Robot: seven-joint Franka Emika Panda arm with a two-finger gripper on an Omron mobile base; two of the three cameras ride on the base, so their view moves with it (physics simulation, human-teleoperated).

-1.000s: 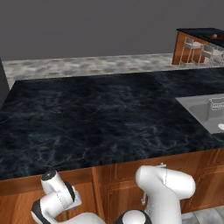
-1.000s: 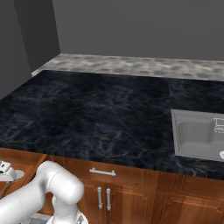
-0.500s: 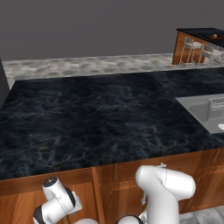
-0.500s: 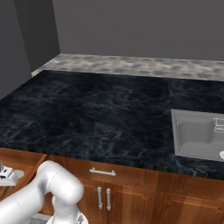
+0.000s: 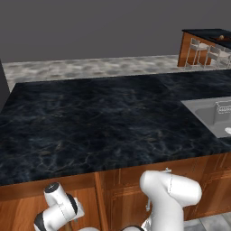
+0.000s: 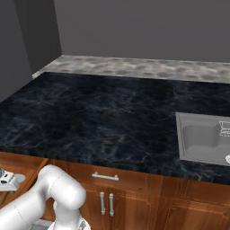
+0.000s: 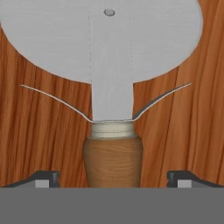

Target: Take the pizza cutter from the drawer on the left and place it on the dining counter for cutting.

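The pizza cutter (image 7: 111, 65) lies flat on the wooden floor of the drawer (image 7: 39, 131), right under the hand. Its round light-grey wheel is at the top of the hand view and its short brown handle (image 7: 113, 159) points down toward me. My gripper (image 7: 113, 177) is open, with one dark fingertip on each side of the handle and a clear gap to it on both sides. The arm (image 5: 169, 194) bends down below the counter edge at the lower left. The dining counter (image 5: 205, 34) stands far off at the upper right.
A wide black marble counter (image 5: 99, 117) fills the foreground, with a grey sink (image 6: 202, 137) at its right end. Below it are a shut drawer with a horizontal bar handle (image 6: 105, 176) and cabinet doors with vertical handles (image 6: 106, 203). Pale chairs (image 5: 198, 47) stand at the dining counter.
The hand has sunk a little lower below the counter edge. The counter, sink and camera views have not shifted.
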